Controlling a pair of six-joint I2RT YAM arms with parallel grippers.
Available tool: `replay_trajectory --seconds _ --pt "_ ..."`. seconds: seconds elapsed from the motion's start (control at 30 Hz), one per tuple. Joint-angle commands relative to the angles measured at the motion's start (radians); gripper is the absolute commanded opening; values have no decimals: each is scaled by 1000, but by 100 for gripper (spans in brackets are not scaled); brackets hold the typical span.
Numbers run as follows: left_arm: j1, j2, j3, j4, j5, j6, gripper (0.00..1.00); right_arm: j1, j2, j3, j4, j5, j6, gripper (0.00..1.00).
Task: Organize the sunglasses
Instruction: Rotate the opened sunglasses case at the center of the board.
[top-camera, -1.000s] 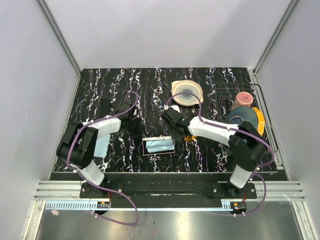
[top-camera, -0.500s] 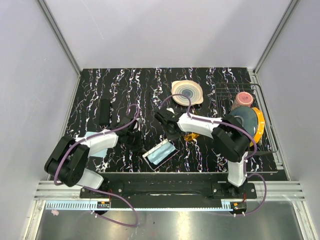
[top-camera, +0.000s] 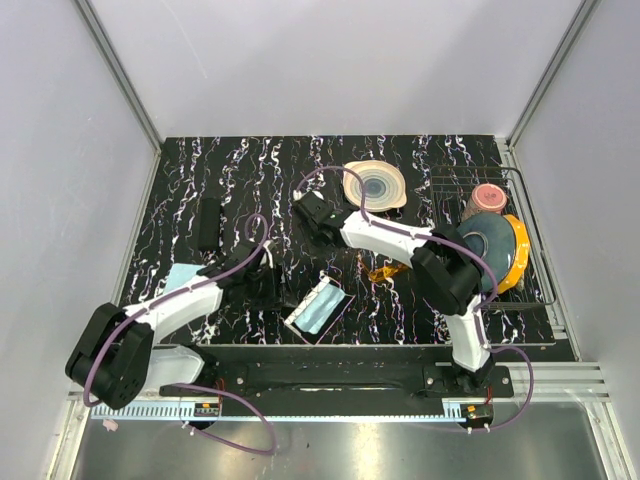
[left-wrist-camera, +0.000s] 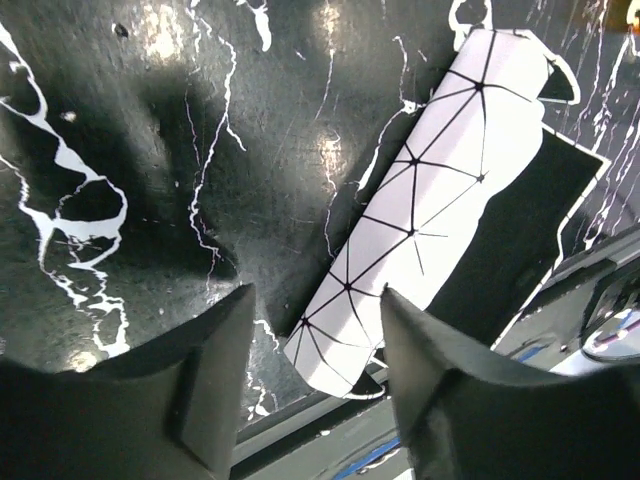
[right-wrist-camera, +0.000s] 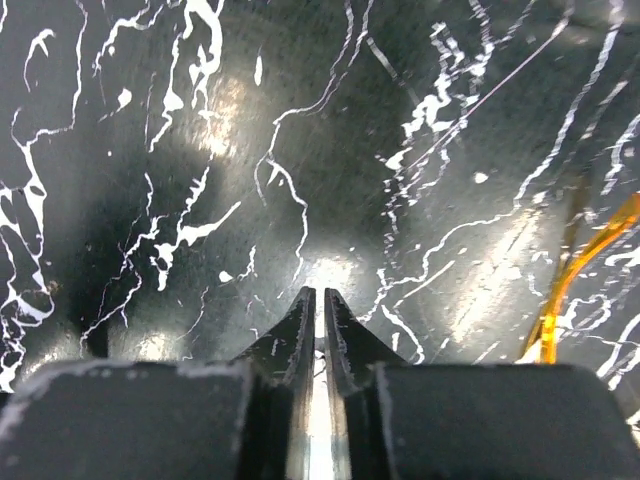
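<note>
Top external view: I find the sunglasses (top-camera: 388, 270) on the black marbled table (top-camera: 250, 170), close beside the right forearm.
Bearing: about 4 o'clock from the right gripper (top-camera: 309, 211) and 3 o'clock from the left gripper (top-camera: 269, 285). I judge the right nearer.
Long axis: roughly 3 to 9 o'clock, hard to fix.
Right jaws: pressed together, empty.
Left jaws: spread, empty, above the white box (left-wrist-camera: 420, 200).
Materials: sunglasses translucent amber, thin arms; box oblong, black-lined facets, lying on a flat black case (left-wrist-camera: 515, 235).

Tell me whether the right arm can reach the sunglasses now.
Probably yes: the sunglasses lie uncovered beside the right arm's forearm; its shut hand must pull back and open.
</note>
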Motion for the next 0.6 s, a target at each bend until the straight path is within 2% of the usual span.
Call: replay_trajectory --seconds 0.0,0.1,0.17,0.4,0.53,0.57 --pt "-3 -51 47 16 -43 20 65 -24 -91 64 -71 119 67 15" --pt "-4 -42 50 66 -1 43 76 -33 -192 18 -134 113 128 21" --pt "-9 -10 63 97 16 46 79 -33 -238 -47 -140 101 156 22" --pt "-66 142 145 122 40 86 81 -34 -433 -212 -192 -3 216 26" --pt "-96 206 168 122 33 75 67 -36 -458 -264 -197 -97 211 27" --pt "-100 216 169 119 25 72 59 -36 -459 -269 -203 -100 216 27"
